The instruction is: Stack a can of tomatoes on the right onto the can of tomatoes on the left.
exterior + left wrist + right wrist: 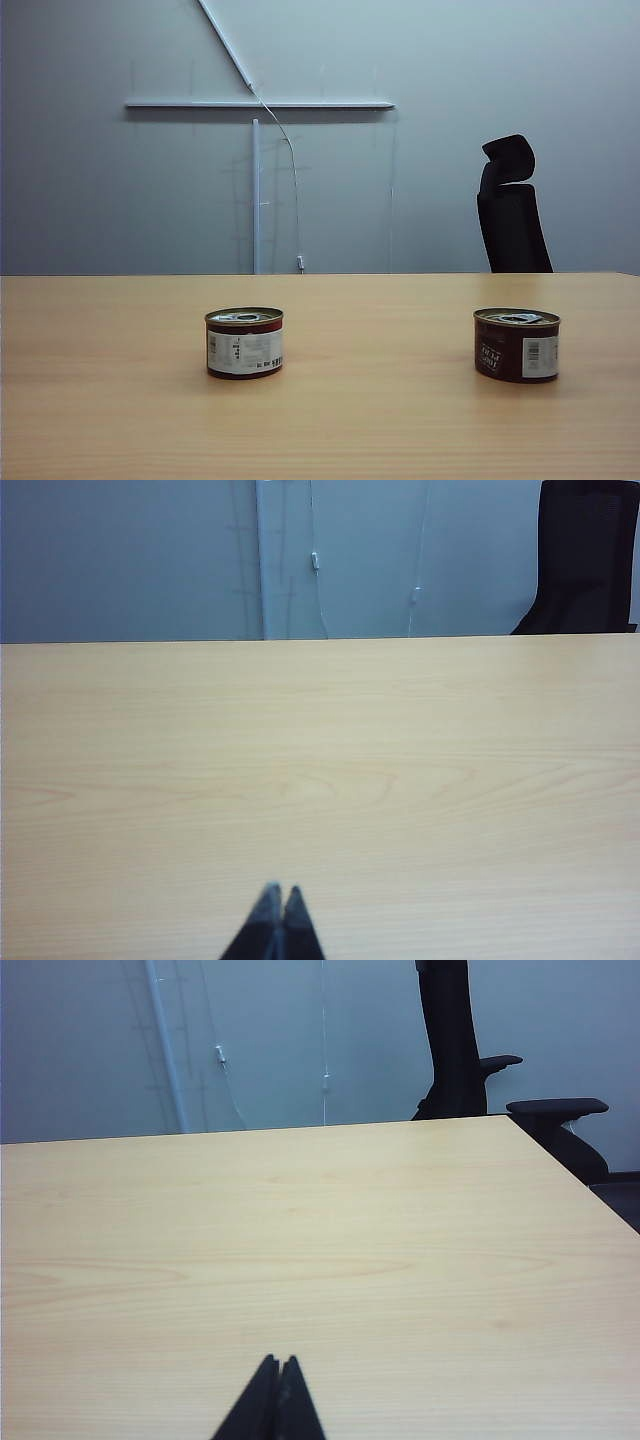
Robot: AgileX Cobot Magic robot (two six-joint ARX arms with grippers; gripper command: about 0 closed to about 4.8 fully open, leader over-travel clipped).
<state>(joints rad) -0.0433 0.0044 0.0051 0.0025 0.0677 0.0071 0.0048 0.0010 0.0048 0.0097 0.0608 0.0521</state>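
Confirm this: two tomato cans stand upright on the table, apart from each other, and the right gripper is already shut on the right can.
Wrong on the grip. The right wrist view shows the right gripper shut on nothing, over bare table. The exterior view shows the right can and left can standing upright and apart, untouched.

Bare table (380, 420) between left can (244, 343) and right can (516, 345)

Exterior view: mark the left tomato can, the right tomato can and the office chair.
left tomato can (244, 351), exterior view, on its white label.
right tomato can (516, 351), exterior view, on its dark side.
office chair (512, 228), exterior view, on its backrest.
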